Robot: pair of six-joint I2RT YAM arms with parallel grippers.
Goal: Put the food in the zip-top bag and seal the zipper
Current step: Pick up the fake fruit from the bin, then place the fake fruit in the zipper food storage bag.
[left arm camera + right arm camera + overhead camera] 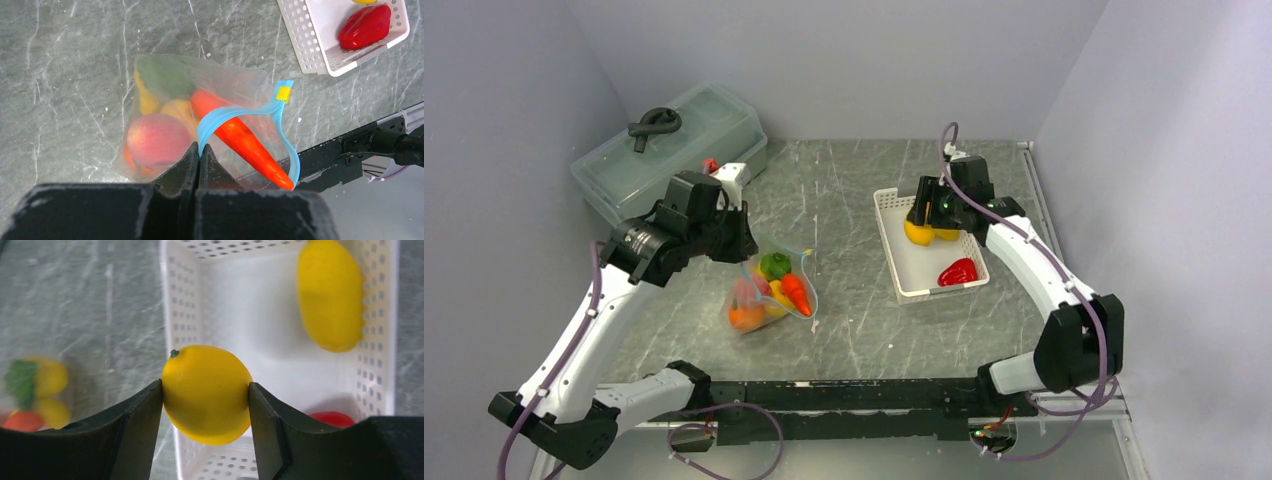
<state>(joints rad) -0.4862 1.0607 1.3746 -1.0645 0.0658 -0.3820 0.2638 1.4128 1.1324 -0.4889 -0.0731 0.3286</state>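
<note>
Legible text, brands, numbers, signs: none in any view.

Nearest thing to a label: small yellow square tab (pixel 283 93) on the thin teal-blue plastic zipper strip (pixel 225 114) of the clear crinkly plastic zip-top bag (pixel 235 82). No readable marking shows on its face.
</note>
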